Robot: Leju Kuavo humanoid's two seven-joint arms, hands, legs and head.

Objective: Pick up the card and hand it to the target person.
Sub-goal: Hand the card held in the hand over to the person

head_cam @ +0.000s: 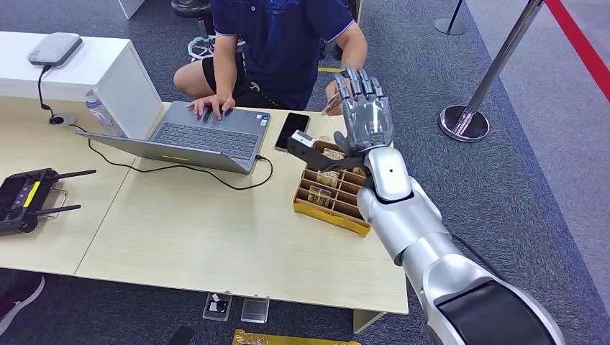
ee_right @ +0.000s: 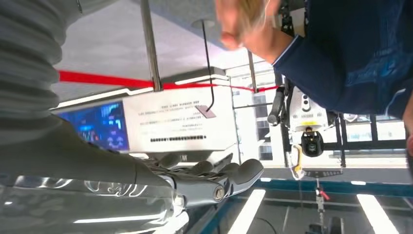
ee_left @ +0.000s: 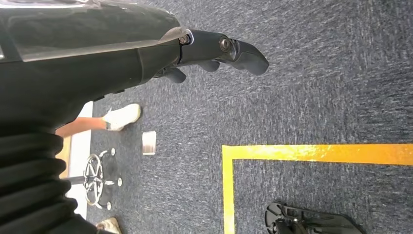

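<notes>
The right hand point(head_cam: 367, 108) stood raised, fingers spread and empty, above the wooden tray point(head_cam: 327, 208). Beyond it, a seated person's hand point(head_cam: 333, 97) held a card point(head_cam: 331, 106).

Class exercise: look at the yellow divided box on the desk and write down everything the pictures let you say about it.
The yellow box is a shallow open tray that looks like cardboard or thin wood, split by brown partitions into small compartments. Several hold small packets whose details are too small to read. It sits flat at the desk's right end, turned at an angle to the desk edge, just right of the laptop and below the black phone. The right hand, fingers raised, partly covers its far corner in the head view.
</notes>
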